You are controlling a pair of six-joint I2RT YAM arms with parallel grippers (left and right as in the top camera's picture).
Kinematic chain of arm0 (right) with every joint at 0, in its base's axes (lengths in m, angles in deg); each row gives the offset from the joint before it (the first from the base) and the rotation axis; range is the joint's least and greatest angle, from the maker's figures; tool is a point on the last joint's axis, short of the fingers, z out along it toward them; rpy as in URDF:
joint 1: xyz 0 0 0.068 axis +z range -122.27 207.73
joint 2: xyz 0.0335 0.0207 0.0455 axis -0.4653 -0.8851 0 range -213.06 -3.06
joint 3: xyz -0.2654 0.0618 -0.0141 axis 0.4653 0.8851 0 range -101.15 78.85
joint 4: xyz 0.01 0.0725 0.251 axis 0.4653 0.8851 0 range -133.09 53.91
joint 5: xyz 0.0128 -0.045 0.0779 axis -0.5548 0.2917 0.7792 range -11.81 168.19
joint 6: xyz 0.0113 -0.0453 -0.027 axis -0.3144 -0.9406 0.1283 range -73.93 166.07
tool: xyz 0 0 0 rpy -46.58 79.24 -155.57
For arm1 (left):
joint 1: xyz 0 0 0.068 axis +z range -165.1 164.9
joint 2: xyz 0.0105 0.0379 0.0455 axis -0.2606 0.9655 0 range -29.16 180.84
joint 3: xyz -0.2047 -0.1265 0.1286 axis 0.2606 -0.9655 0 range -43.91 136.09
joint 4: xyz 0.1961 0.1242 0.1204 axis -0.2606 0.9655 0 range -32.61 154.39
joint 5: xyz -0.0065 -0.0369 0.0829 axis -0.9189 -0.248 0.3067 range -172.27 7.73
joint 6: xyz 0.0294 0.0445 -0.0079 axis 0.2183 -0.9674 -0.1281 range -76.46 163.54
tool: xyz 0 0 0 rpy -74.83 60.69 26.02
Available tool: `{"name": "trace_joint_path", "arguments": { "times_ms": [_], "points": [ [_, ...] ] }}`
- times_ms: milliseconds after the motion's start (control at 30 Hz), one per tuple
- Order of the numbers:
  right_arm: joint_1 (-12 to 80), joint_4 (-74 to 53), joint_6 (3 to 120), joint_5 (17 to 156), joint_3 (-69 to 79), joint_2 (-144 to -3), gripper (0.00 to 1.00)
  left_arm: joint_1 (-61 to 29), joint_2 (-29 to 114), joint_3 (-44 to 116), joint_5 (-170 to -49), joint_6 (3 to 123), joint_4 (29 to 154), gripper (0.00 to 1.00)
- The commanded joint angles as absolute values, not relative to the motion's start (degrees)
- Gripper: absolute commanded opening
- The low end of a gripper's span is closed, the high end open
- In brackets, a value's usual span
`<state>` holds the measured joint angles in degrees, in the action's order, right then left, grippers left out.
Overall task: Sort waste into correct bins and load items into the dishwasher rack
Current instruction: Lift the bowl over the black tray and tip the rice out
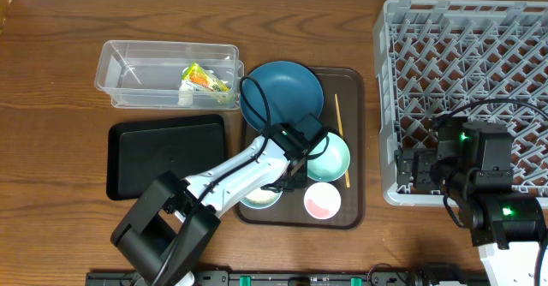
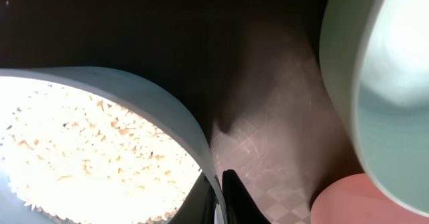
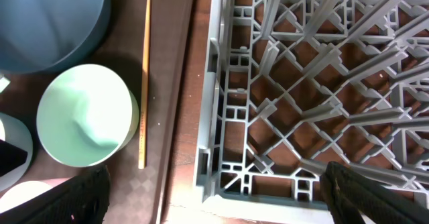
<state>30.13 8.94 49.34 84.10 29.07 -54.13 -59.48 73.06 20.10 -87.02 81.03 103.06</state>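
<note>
The step in hand seems to be the rice. The left gripper [image 2: 214, 190] has one finger inside and one outside the rim of the white bowl [image 2: 147, 96], and it appears clenched on that rim. The rice [image 2: 80, 157] lies loose in the bowl, on the inner side of the gripper. The next move probably calls for lifting the bowl level so that no grain spills, carrying it off the brown tray [image 1: 355, 106], and tipping it over a container. The black tray [image 1: 163, 157], right beside the arm, looks bare and is likely the right one. The clear tub [image 1: 120, 63] already holds the wrapper [image 1: 204, 80] and a white scrap that may be the tissue. There is little free space: the green bowl [image 2: 389, 70] and the pink cup [image 2: 348, 200] stand near the outer finger, so a sideways swing could knock them. The blue bowl [image 1: 281, 93] sits beyond the gripper, and the stick [image 3: 144, 83] lies past the green bowl. The right gripper [image 3: 216, 177] is spread wide and holds nothing, hanging over the near corner of the rack [image 3: 315, 83], in which no dish shows yet.
</note>
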Motion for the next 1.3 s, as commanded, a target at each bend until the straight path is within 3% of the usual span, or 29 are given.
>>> {"name": "trace_joint_path", "arguments": {
  "times_ms": [0, 433, 633, 1000, 1267],
  "points": [
    [30.8, 9.0, 49.9, 84.0, 28.0, -54.1, 0.99, -59.3, 72.5, 20.2, -85.6, 80.7, 105.2, 0.06],
    [30.8, 9.0, 49.9, 84.0, 28.0, -54.1, 0.99, -59.0, 60.5, 21.4, -84.2, 72.4, 108.1, 0.06],
    [30.8, 9.0, 49.9, 84.0, 28.0, -54.1, 0.99, -54.2, 53.8, 21.4, -84.9, 71.6, 108.2, 0.06],
    [30.8, 9.0, 49.9, 84.0, 28.0, -54.1, 0.99, -28.6, 49.4, 20.9, -100.4, 63.3, 107.3, 0.06],
    [30.8, 9.0, 49.8, 84.0, 28.0, -54.1, 0.99, -10.2, 52.7, 19.1, -124.4, 51.7, 105.2, 0.06]
  ]
}}
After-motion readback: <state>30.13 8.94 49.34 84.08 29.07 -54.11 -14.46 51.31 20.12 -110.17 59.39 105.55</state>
